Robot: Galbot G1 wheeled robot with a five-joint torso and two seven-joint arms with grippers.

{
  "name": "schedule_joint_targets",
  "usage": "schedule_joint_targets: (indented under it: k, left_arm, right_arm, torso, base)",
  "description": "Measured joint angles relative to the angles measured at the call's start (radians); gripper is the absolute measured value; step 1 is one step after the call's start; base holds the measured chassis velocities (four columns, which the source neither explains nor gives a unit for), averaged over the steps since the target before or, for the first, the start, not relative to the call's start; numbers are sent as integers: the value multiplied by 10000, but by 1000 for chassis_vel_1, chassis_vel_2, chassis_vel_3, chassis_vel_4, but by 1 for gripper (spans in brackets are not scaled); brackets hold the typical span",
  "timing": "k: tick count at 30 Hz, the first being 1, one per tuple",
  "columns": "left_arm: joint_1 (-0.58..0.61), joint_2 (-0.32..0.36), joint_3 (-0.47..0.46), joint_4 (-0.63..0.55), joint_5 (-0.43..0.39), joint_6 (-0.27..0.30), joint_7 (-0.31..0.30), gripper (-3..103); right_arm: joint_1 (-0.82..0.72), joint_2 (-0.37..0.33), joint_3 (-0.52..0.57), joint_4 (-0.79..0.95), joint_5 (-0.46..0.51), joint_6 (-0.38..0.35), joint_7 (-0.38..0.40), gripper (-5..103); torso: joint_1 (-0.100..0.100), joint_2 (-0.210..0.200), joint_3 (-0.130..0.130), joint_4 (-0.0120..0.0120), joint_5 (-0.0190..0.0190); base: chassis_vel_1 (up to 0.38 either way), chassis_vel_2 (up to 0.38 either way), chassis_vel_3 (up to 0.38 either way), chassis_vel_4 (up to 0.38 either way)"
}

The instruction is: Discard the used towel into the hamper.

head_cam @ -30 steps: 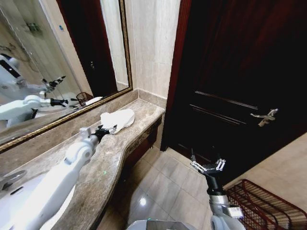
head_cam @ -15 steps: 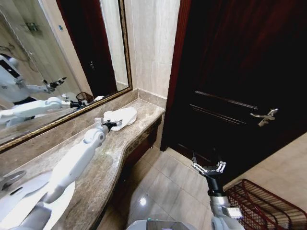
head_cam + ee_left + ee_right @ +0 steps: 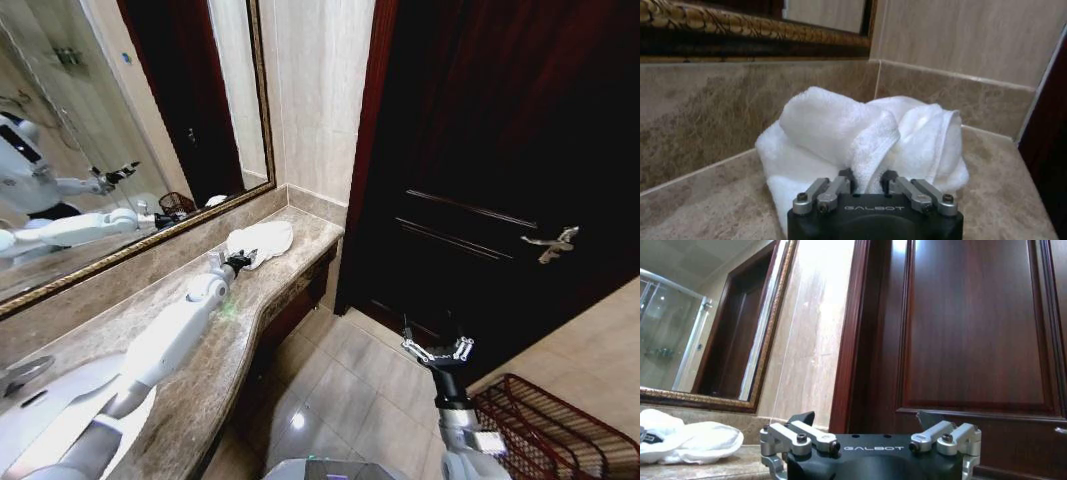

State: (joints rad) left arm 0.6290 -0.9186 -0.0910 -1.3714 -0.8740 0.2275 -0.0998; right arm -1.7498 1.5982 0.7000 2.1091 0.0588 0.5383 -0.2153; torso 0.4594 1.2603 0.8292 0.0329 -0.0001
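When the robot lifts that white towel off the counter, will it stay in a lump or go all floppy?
Probably floppy. The towel lies in soft, rumpled folds, so it would likely droop and unfold below the left gripper, whose fingers pinch just one fold. It looks fluffy, so likely light for its size. It shouldn't roll or slide much on the counter.

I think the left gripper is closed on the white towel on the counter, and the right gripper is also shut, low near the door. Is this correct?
Not quite. The right gripper is open, its fingers spread apart in the head and right wrist views. The rest holds: the left gripper is pinched on the towel on the counter.
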Motion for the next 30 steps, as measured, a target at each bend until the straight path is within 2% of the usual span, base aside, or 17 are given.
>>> schedule_joint_targets:
  k: [2, 5, 7, 8, 11, 14, 16, 20, 21, 24, 30]
  left_arm:
    - [59, 12, -45, -102, -24, -43, -12, 24]
    - [461, 88, -408, -808, -197, -147, -42, 11]
    - [534, 97, -479, -941, -216, -149, -42, 7]
    - [810, 126, -723, -1374, -266, -157, -42, 6]
    - [1536, 228, -1286, -2469, -437, -141, -49, 6]
    - [1926, 256, -1569, -3006, -534, -103, -76, 6]
    - [2550, 262, -2015, -3925, -627, -58, -135, 6]
    - [3078, 290, -2327, -4691, -682, -23, -211, 6]
    - [3586, 328, -2620, -5363, -713, 15, -215, 6]
    - [4602, 294, -3178, -6422, -724, 65, -164, 6]
    - [6030, 57, -4034, -7766, -680, 33, 103, 6]
  right_arm:
    - [0, 0, -3, 0, 4, 1, 1, 100]
    - [-4, -2, -17, 1, 24, 8, 3, 100]
    - [-4, -4, -20, 2, 26, 9, 3, 100]
    - [0, -8, -32, -5, 28, 10, 3, 100]
    - [44, 5, -116, -8, 19, 10, 0, 100]
    - [64, 16, -158, -8, 1, 7, -10, 100]
    - [92, 25, -218, -8, -17, 5, -30, 100]
    - [116, 30, -257, -7, -23, -2, -38, 100]
    - [142, 29, -295, -5, -23, -22, -40, 100]
    - [218, 32, -370, 0, -28, -46, -52, 100]
    - [273, 41, -494, 7, -64, -64, -84, 100]
  torso:
    - [0, 0, 0, 0, 0]
    - [0, 0, 0, 0, 0]
    - [0, 0, 0, 0, 0]
    - [0, 0, 0, 0, 0]
    - [0, 0, 0, 1, 1]
    - [-1, 0, 0, 1, 1]
    - [-1, 0, -1, 0, 1]
    - [-1, 0, -1, 0, 0]
    - [-1, 0, -1, 0, 3]
    - [-2, 1, -1, 0, 0]
    - [-2, 1, -2, 1, 1]
  base:
    - [0, 0, 0, 0]
    - [0, 0, 0, 0]
    - [0, 0, 0, 0]
    - [0, 0, 0, 0]
    - [0, 0, 0, 0]
    - [0, 0, 0, 0]
    - [0, 0, 0, 0]
    - [0, 0, 0, 0]
    - [0, 0, 0, 0]
    - [0, 0, 0, 0]
    - [0, 0, 0, 0]
